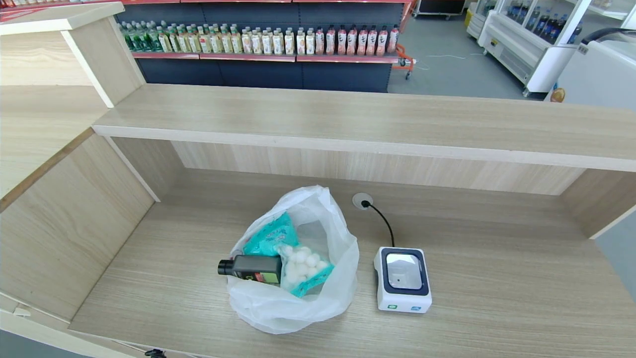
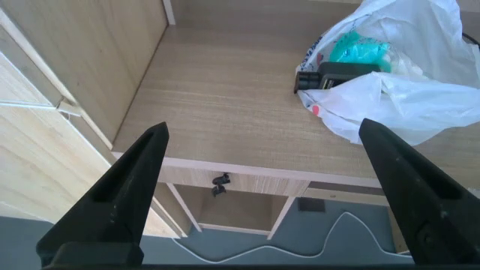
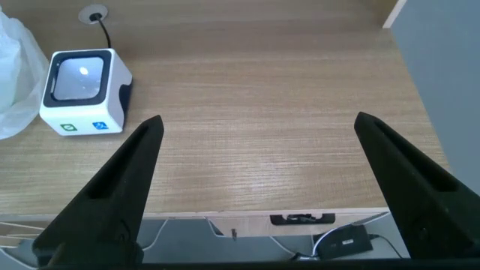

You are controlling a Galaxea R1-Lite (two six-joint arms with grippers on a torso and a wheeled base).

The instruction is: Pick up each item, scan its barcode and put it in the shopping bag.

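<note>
Shopping bag (image 1: 278,308): white and thin. It sits on the wood counter (image 1: 497,298) with its mouth open, just beside the scanner (image 1: 402,278) on the robot's left of it.
Dark bottle (image 1: 251,268): lies on its side in the bag's mouth. Its black cap pokes out over the rim, toward the robot's left.
Teal packet (image 1: 271,236): inside the bag, behind the bottle.
Cotton ball pack (image 1: 303,266): clear with a teal edge and full of white balls. It is inside the bag, right next to the bottle.
Scanner: a small white box with a dark-rimmed window on top. A black cable (image 1: 382,221) runs from its back to a round hole in the counter.
Left gripper (image 2: 262,131): fingers spread wide, nothing between them. It hangs over the counter's near edge, with the bag farther in.
Right gripper (image 3: 259,124): fingers spread wide too, holding nothing. It hangs over the near edge, with the scanner off to one side.
</note>
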